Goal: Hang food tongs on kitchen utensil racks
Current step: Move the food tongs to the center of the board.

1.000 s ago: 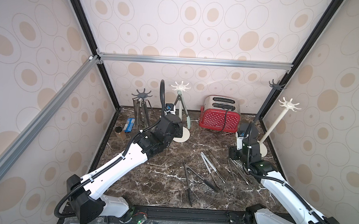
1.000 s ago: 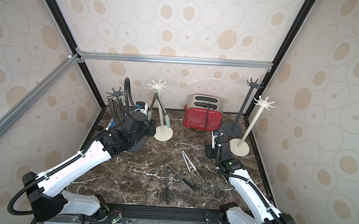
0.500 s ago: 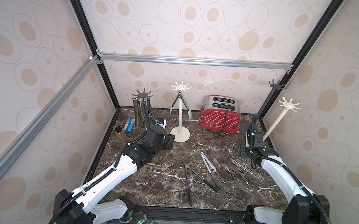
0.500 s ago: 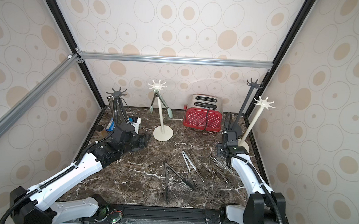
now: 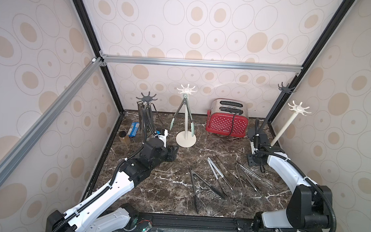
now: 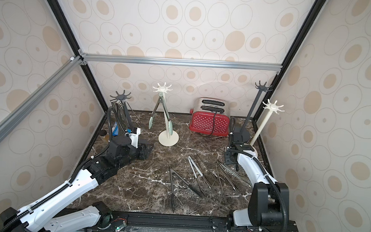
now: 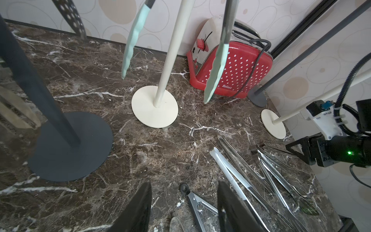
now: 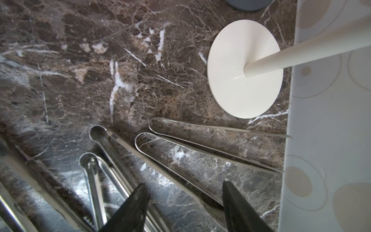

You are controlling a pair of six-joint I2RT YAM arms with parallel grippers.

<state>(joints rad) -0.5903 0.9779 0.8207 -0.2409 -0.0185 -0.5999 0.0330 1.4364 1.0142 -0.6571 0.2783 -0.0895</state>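
Note:
Several loose food tongs lie on the marble table: a black pair (image 5: pixel 194 183), a white-handled pair (image 5: pixel 215 169) and steel ones (image 5: pixel 249 178). Green-tipped tongs (image 5: pixel 183 116) hang from the middle cream rack (image 5: pixel 187 90). Steel tongs (image 5: pixel 144 114) hang from the left dark grey rack (image 5: pixel 147 98). A dark grey rack (image 5: pixel 284 89) and a cream rack (image 5: pixel 298 109) stand at the right. My left gripper (image 5: pixel 173 153) (image 7: pixel 183 186) hovers open and empty, well above the table, near the black tongs' hinge (image 7: pixel 184 188). My right gripper (image 5: pixel 252 162) (image 8: pixel 185 185) is open, hovering above the steel tongs (image 8: pixel 180 160) on the table.
A red dotted toaster (image 5: pixel 227 121) with a black cord stands at the back wall. A blue packet (image 5: pixel 133 128) and a small brown jar (image 5: pixel 124 138) sit at the left wall. The right cream rack's base (image 8: pixel 244 68) lies close to my right gripper, next to the side wall.
My left arm has pulled back and down from the middle cream rack, leaving the green-tipped tongs hanging. My right gripper has dropped toward the steel tongs, its jaws narrowing slightly.

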